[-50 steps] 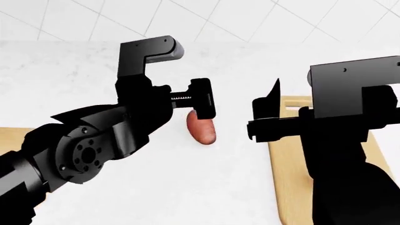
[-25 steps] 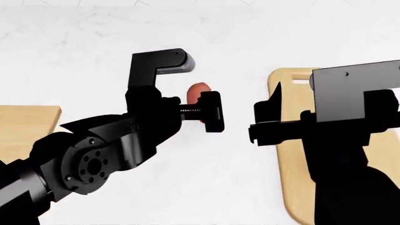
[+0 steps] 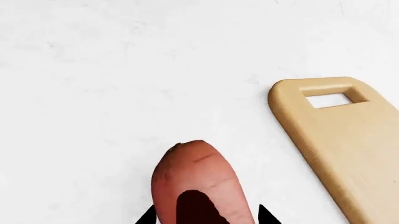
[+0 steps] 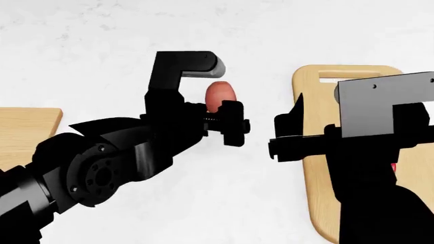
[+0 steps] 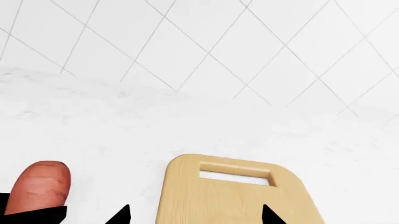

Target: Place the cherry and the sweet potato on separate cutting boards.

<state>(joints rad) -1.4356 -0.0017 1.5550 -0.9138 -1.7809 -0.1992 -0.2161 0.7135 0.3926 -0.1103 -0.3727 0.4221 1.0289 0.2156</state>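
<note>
Gripping sweet potato near its middle, left gripper holds it above white counter. Likely firm, light, matte skin: mid-body pinch suits. Right gripper over round-cornered cutting board; jaws unclear. Square-cornered board lies left. Cherry probably red sliver behind right arm. White tiled wall beyond.
</note>
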